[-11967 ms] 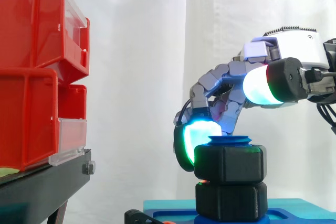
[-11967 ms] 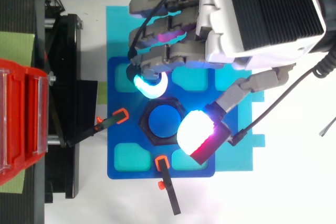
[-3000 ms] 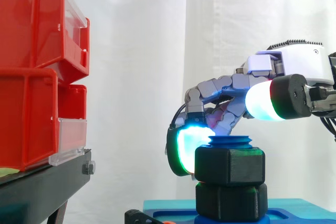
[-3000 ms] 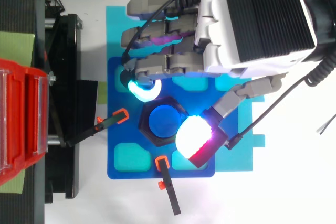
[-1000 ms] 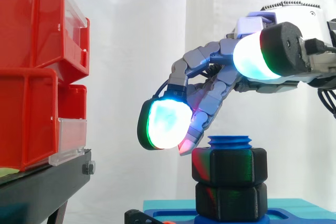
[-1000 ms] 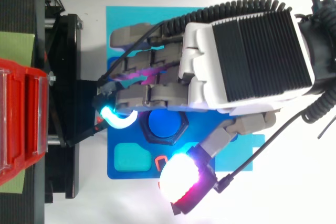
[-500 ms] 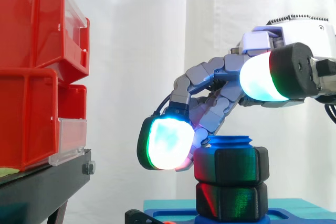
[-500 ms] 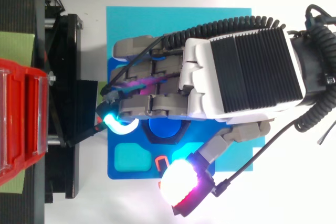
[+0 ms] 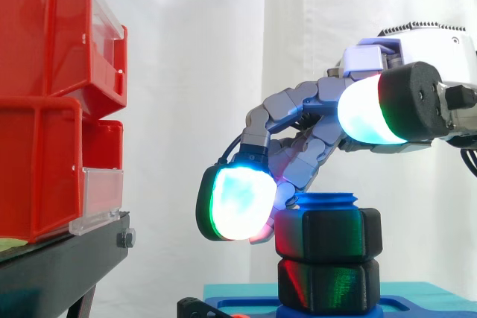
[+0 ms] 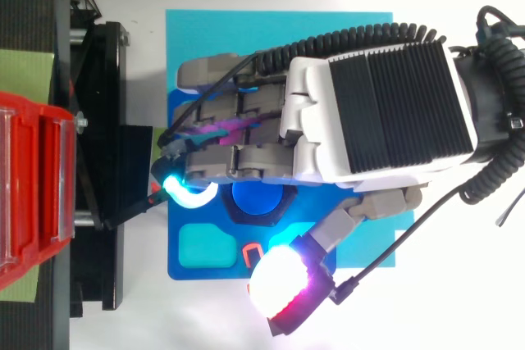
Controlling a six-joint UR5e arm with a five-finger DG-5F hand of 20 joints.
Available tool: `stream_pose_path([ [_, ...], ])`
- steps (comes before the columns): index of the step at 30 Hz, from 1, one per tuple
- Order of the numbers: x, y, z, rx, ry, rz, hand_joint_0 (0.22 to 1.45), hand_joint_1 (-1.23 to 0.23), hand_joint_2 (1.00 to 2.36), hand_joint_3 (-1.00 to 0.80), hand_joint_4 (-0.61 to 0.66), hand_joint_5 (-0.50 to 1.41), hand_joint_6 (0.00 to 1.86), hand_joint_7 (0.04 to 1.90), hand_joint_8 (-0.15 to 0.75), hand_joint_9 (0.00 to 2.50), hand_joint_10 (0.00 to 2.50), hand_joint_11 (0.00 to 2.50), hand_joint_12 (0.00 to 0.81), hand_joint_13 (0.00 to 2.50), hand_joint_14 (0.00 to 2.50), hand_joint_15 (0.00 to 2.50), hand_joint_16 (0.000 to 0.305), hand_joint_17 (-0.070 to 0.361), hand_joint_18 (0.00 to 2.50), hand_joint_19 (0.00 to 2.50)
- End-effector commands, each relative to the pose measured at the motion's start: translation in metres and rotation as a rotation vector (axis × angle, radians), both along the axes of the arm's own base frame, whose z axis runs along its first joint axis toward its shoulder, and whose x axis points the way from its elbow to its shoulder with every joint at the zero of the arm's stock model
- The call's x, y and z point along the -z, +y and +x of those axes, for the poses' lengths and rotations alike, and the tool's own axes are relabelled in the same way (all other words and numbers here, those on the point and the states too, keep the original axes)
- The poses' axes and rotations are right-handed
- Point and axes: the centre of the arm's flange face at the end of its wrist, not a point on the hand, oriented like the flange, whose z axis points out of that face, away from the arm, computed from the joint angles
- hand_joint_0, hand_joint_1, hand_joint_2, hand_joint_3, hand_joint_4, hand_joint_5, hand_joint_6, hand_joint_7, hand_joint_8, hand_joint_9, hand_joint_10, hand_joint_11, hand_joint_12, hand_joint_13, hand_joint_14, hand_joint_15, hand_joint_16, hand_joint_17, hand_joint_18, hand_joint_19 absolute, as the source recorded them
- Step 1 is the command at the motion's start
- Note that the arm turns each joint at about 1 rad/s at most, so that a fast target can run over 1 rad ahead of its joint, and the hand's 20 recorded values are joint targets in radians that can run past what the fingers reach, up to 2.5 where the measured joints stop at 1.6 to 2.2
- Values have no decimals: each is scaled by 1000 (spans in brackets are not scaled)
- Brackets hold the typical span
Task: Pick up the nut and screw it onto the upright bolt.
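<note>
Hovering over the bolt [image 9: 326, 200], hand [image 10: 377, 112] has fingers loosely spread, pinching nothing. Upper nut [image 9: 328, 234] sits threaded on the bolt, lower centre of side view, just above lower nut [image 9: 328, 287]. Step, I judge: screwing down. Next: close on upper nut, twist. Count: 2 nuts, 1 bolt, 2 red bins [image 9: 52, 35].

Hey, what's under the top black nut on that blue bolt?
Directly under the top nut sits a second black nut, on the blue base. The bolt pokes out above; its shaft inside both nuts is hidden.
</note>
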Motion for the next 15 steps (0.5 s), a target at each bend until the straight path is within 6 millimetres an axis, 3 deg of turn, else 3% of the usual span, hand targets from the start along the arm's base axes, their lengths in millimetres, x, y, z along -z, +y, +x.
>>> stream_pose_path([
  [1,0,-1,0,1,0,0,511,-242,1000,-500,248,-106,503,919,284,887,0,0,290,616,0,0,33,75,296,0],
  [15,0,-8,-1,7,5,0,518,-259,1000,-500,246,-75,504,1166,296,938,0,0,283,657,0,0,28,62,334,0],
])
